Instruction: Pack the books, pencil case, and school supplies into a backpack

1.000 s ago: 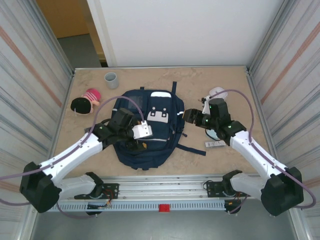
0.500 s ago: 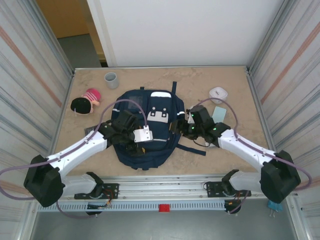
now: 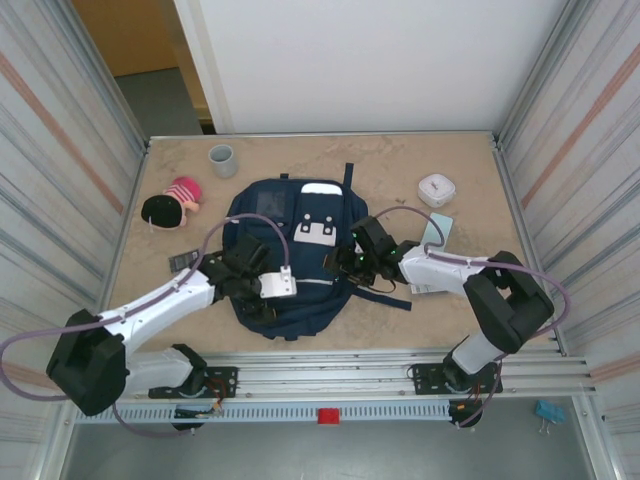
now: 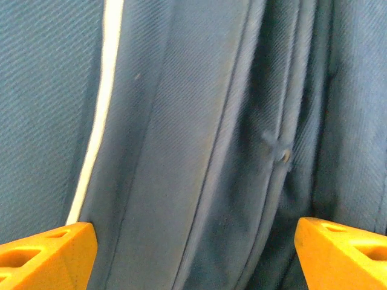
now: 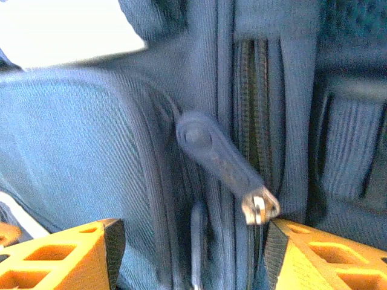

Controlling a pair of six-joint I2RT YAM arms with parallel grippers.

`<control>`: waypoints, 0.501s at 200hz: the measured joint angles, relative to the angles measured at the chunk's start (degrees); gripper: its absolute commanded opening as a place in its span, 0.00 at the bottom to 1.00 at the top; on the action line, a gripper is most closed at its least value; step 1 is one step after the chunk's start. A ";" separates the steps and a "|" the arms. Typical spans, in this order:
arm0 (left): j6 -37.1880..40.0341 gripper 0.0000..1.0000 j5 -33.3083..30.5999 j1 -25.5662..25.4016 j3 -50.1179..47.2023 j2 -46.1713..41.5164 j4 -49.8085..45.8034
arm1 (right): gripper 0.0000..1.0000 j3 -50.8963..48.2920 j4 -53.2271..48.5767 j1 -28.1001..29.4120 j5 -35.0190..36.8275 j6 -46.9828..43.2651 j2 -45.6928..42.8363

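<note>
Top external view, and the large navy blue fabric backpack [image 3: 300,300] lies flat in the middle of the tan surface [image 3: 470,160], its white patches at the far end and its dark straps trailing off its right side. Both arms reach in over it. The left gripper [image 3: 262,296] sits over the backpack's near-left part, and the right gripper [image 3: 338,266] is at its right edge, just beside the straps.

On the left wrist camera the two orange fingers [image 4: 45,254] show in the bottom corners, jaws well apart, nothing clamped. Between them is only navy cloth, with a thin white stripe [image 4: 100,115] running down the left and a seam line down the middle.

Over to the right wrist camera: jaws apart there too, orange fingers [image 5: 54,254] low on either side. Between them hangs a dark rubbery zipper pull [image 5: 221,160], tilted, with its small metal slider [image 5: 261,207] just beside the right finger. Whether it touches the finger, I cannot tell.

Around the backpack: a grey cup [image 3: 221,158] beyond its far-left corner, a pink and black soft item [image 3: 170,205] to its left, a white square box [image 3: 437,189] off its far right, and a pale teal flat item [image 3: 437,230] to its right.
</note>
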 measured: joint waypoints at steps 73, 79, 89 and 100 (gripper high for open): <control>-5.79 0.91 -1.01 -7.52 -0.17 3.61 10.47 | 0.64 2.40 -2.34 -8.52 1.18 -8.92 -4.28; -5.92 0.92 -1.01 -7.32 -0.13 2.16 10.23 | 0.64 2.29 -3.08 -8.81 1.14 -9.94 -6.54; -6.16 0.93 -0.35 -6.58 0.11 -0.85 9.86 | 0.65 1.79 -3.93 -9.18 1.09 -11.47 -10.71; -6.54 0.92 1.49 -4.72 0.74 -4.81 9.42 | 0.66 0.90 -4.61 -9.64 1.16 -12.94 -15.89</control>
